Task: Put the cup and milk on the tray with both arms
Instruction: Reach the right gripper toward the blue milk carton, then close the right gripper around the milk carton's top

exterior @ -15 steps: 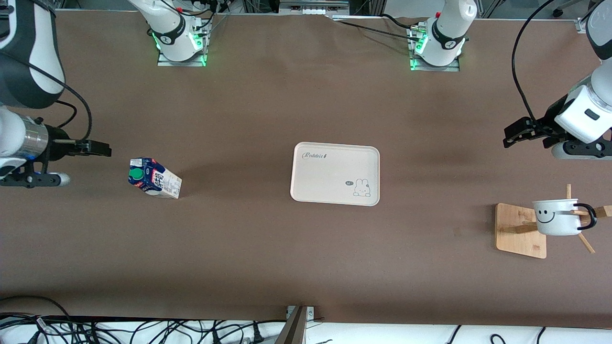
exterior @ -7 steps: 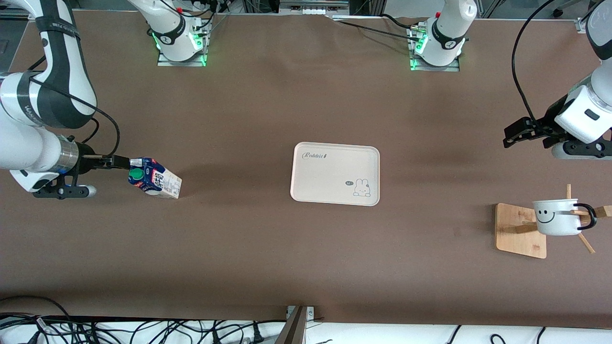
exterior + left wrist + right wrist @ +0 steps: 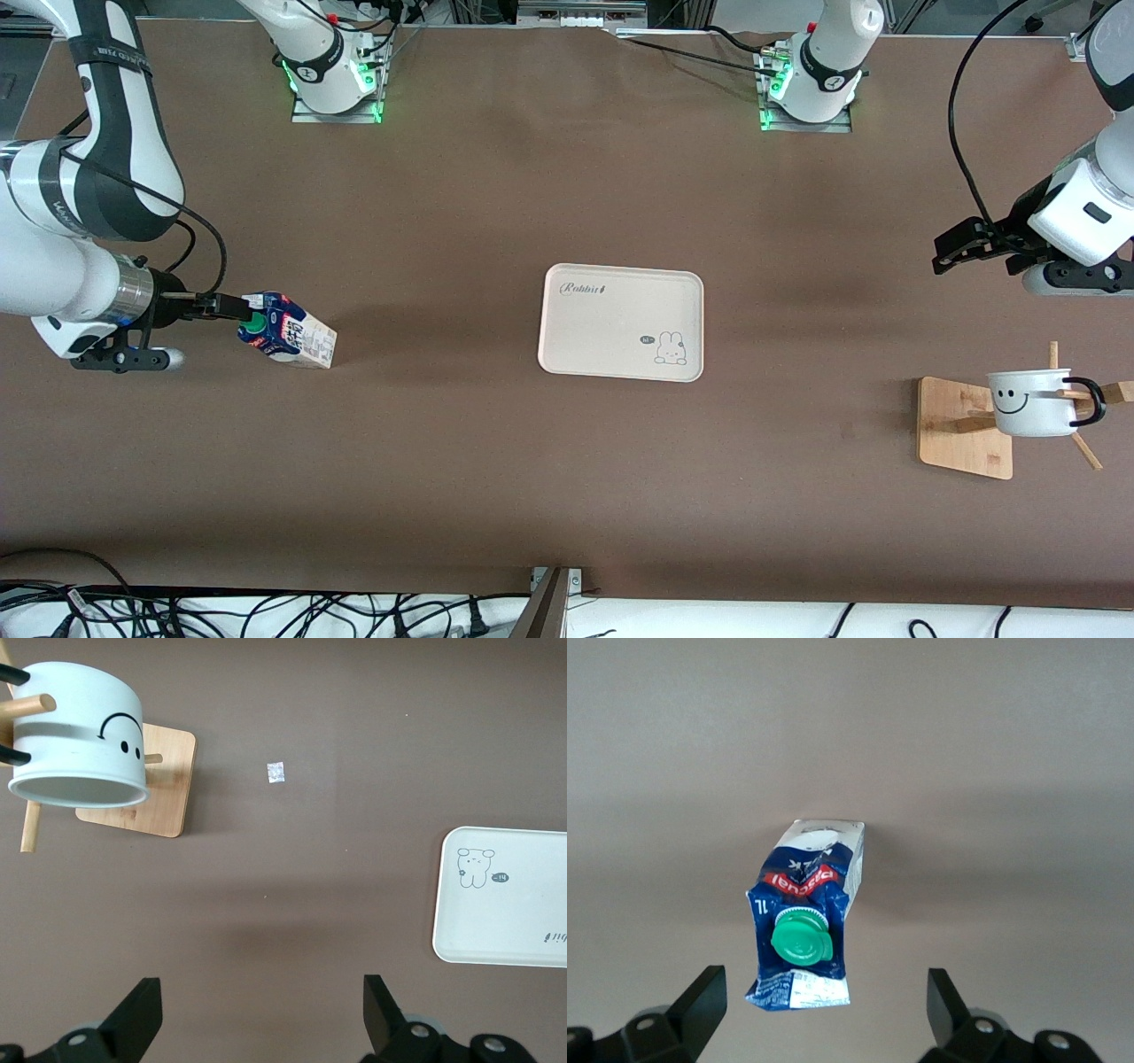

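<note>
Brown matting is covering the whole table (image 3: 496, 195), and the tray (image 3: 620, 322) is lying flat near its middle, its long sides running between the two arms' ends and its "Rabbit" script on the edge toward the bases. The milk (image 3: 285, 330) is standing upright toward the right arm's end, well apart from the tray, its gable and green cap pointing up; in the right wrist view the milk (image 3: 804, 926) is sitting between the two spread fingers without touching either. The right gripper (image 3: 223, 307) is reaching down from above, jaws apart and holding nothing, its tips just at the carton's top. The left gripper (image 3: 950, 251) is hovering over bare matting, also spread and empty. The cup (image 3: 1032, 402) is hanging sideways on a wooden rack (image 3: 964, 428), its mouth turned sideways. Wide bare matting is lying between tray and both objects.
</note>
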